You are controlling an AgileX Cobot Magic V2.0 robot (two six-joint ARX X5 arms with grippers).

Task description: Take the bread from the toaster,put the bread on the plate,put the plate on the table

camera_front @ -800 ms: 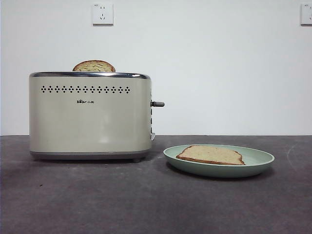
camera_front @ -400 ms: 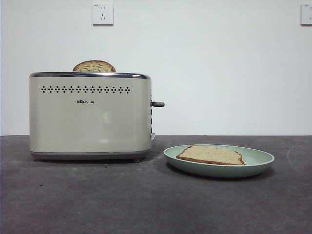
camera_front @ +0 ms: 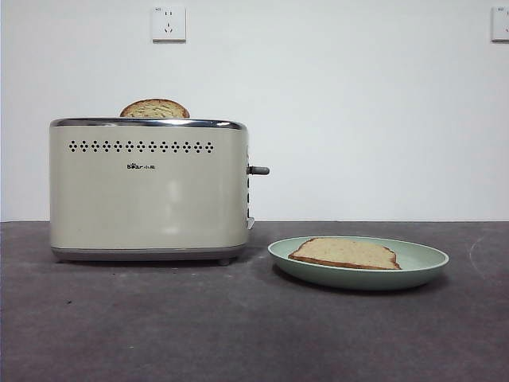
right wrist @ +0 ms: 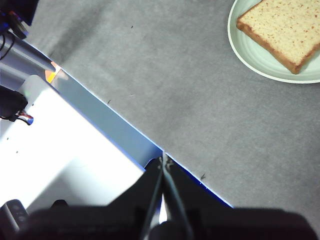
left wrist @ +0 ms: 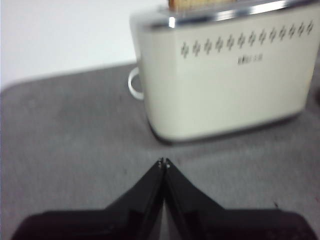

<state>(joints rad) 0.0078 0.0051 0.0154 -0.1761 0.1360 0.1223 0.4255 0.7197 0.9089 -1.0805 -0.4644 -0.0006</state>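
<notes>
The pale bread slice (camera_front: 344, 253) lies flat on the sage-green plate (camera_front: 425, 259), which rests on the dark table (camera_front: 254, 334) to the right of the cream toaster (camera_front: 149, 189). The right wrist view shows the bread (right wrist: 282, 30) on the plate (right wrist: 245, 47) too. A darker speckled slice (camera_front: 154, 109) sticks up from the toaster's slot. My left gripper (left wrist: 163, 163) is shut and empty, low over the table in front of the toaster (left wrist: 225, 75). My right gripper (right wrist: 164, 160) is shut and empty over the table's edge, well away from the plate. Neither gripper shows in the front view.
The toaster's side lever (camera_front: 258, 170) points toward the plate. A white cable loop (left wrist: 134, 84) lies behind the toaster. The table edge (right wrist: 115, 125) and a white surface below it lie under my right gripper. Two wall sockets (camera_front: 169, 23) sit on the white wall.
The whole front view has shifted very slightly to the right; nothing else has visibly moved.
</notes>
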